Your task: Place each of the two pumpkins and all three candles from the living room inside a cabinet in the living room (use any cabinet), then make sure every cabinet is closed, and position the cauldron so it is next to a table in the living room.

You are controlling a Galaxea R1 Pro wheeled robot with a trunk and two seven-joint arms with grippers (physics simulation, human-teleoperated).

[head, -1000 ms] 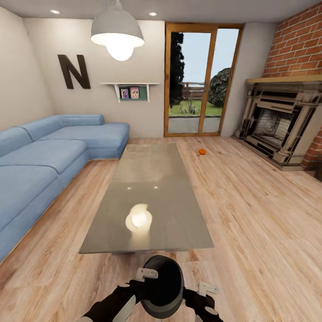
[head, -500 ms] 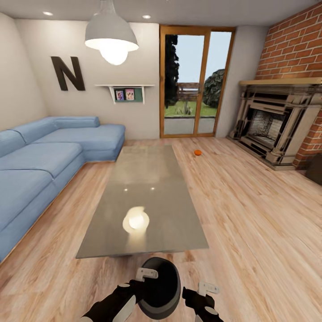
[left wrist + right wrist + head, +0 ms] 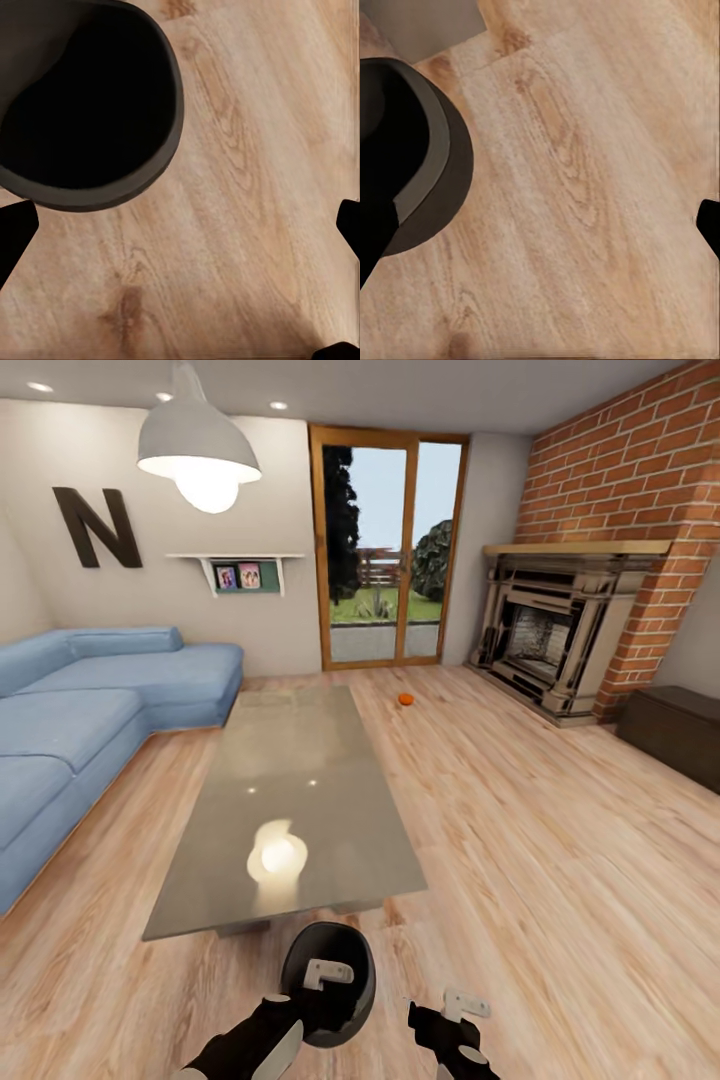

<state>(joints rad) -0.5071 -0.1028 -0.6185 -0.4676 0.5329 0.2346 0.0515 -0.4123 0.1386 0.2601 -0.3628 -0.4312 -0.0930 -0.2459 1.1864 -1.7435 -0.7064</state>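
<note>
The black cauldron point(image 3: 328, 982) stands on the wood floor just off the near end of the grey glossy table point(image 3: 290, 790). My left gripper point(image 3: 180, 229) hangs open above the floor beside the cauldron point(image 3: 90, 112), with nothing between its fingers. My right gripper point(image 3: 540, 225) is open too, with the cauldron point(image 3: 427, 172) off to one side and a table corner point(image 3: 435, 22) beyond it. One orange pumpkin point(image 3: 405, 699) lies on the floor past the table, near the glass door. A low dark brown cabinet point(image 3: 680, 732) stands at the right wall. No candle is in view.
A blue corner sofa point(image 3: 90, 720) runs along the left. A fireplace point(image 3: 545, 635) in a brick wall point(image 3: 640, 490) is at the back right. A pendant lamp point(image 3: 198, 452) hangs over the table. Open floor stretches right of the table toward the cabinet.
The whole view has swung to the right, bringing the dark cabinet into sight. The cauldron now looks smaller and sits further left, under the left gripper instead of between both.
</note>
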